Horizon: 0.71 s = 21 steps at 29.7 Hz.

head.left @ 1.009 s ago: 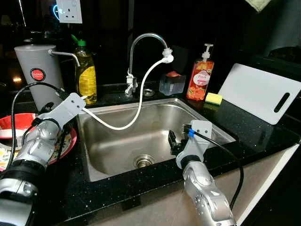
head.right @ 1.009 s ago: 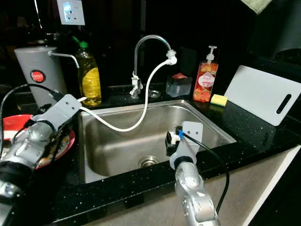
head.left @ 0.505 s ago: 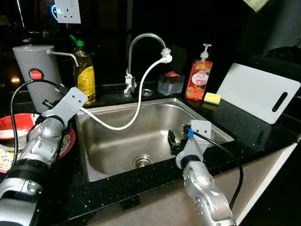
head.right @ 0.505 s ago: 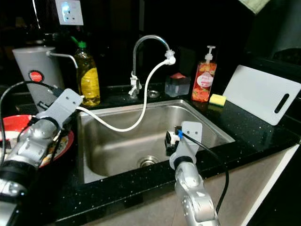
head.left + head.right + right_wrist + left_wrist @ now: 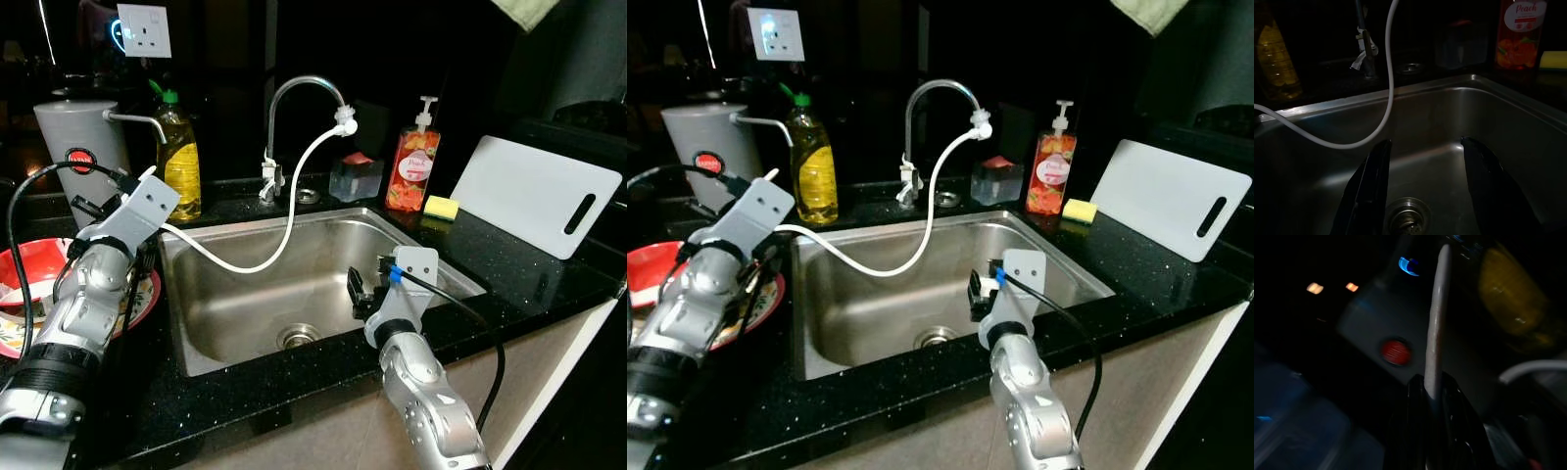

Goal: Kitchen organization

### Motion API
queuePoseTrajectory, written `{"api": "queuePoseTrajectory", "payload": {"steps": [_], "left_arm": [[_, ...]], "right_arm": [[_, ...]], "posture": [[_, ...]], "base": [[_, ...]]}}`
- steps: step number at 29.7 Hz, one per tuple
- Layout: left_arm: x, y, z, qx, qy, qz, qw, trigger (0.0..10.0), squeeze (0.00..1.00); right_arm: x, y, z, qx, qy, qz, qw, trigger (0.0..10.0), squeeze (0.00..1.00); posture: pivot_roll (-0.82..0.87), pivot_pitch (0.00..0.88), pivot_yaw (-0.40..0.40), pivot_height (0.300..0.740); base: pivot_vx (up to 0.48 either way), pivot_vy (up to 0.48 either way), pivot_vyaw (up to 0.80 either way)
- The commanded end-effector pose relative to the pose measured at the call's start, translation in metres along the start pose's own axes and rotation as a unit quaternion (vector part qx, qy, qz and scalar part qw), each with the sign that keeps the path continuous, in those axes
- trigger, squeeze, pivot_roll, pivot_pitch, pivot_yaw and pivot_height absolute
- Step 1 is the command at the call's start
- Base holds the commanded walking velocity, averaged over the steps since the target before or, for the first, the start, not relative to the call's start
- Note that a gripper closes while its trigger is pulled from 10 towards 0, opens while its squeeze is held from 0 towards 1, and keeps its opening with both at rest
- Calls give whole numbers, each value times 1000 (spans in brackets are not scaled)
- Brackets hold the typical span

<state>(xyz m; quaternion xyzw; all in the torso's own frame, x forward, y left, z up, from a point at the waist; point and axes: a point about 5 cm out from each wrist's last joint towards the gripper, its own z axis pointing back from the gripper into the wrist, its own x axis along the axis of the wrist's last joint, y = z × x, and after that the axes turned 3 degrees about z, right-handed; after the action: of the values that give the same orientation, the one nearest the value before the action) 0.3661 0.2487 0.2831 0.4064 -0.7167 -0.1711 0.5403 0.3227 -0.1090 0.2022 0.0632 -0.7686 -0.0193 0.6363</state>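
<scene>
Holding a thin white stick (image 5: 294, 211), our left tool (image 5: 1432, 396) has its fingers closed on it, raised over the surface (image 5: 549, 284) left of the sink (image 5: 431, 257), just in front of the grey canister (image 5: 73, 147). The hose sags across the basin's back left corner and rises to the tap spout (image 5: 304, 88).

Our right tool (image 5: 1425, 191) hangs inside the sink near its front right rim, fingers wide apart, holding nothing, above the drain (image 5: 297, 336). We see no objects in the basin besides the hose loop.

Behind the sink stand an oil bottle (image 5: 179, 157) with yellow liquid, a clear box (image 5: 358, 176), a peach soap pump (image 5: 413, 162) and a yellow sponge (image 5: 443, 207). A white board (image 5: 534, 196) leans at the right. Red plates (image 5: 34, 284) sit left of the left arm.
</scene>
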Motion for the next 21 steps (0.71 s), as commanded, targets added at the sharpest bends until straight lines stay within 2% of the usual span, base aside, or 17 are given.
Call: {"api": "queuePoseTrajectory", "payload": {"steps": [1,3,5,9,10,11,12,13,14,15,18,19,21], "left_arm": [[14,24,2,71,-44,-16,996,10000,0],[19,35,4,106,-60,-5,993,10000,0],[26,47,8,139,-85,23,986,10000,0],[32,53,11,150,-106,55,981,10000,0],[36,57,12,157,-120,78,977,10000,0],[36,57,12,157,-120,78,977,10000,0],[42,59,13,152,-135,125,971,10000,0],[42,59,13,152,-135,125,971,10000,0],[46,61,13,144,-141,179,963,10000,0],[46,61,13,144,-141,179,963,10000,0],[55,64,15,120,-157,235,952,10000,0],[55,64,15,120,-157,235,952,10000,0],[65,68,18,99,-187,263,941,10000,0]], "right_arm": [[0,2,-1,4,6,-2,1000,10000,0],[-1,2,-1,7,7,-3,1000,10000,0],[-1,3,-1,10,8,-3,1000,10000,0],[-1,4,-1,11,8,-3,1000,10000,0],[-1,3,-2,11,8,-2,1000,10000,0],[-1,3,-2,11,8,-2,1000,10000,0],[-1,3,-2,12,7,-2,1000,10000,0],[-1,3,-2,12,7,-2,1000,10000,0],[-1,3,-2,12,7,-2,1000,10000,0],[-1,3,-2,12,7,-2,1000,10000,0],[0,3,-2,12,6,-2,1000,10000,0],[0,3,-2,12,6,-2,1000,10000,0],[1,3,-2,12,4,-3,1000,10000,0]], "posture": [[-52,0,-82,740],[-49,0,-88,740],[-48,0,-92,740],[-47,0,-94,740],[-46,0,-95,740],[-46,0,-95,740],[-46,0,-97,740],[-46,0,-97,740],[-47,0,-97,740],[-47,0,-97,740],[-49,0,-94,740],[-49,0,-94,740],[-51,0,-93,740]], "base": [[0,0,0],[0,0,0],[0,0,0],[0,0,0],[0,0,0],[0,0,0],[0,0,0],[0,0,0],[0,0,0],[0,0,0],[0,0,0],[0,0,0],[0,0,0]]}}
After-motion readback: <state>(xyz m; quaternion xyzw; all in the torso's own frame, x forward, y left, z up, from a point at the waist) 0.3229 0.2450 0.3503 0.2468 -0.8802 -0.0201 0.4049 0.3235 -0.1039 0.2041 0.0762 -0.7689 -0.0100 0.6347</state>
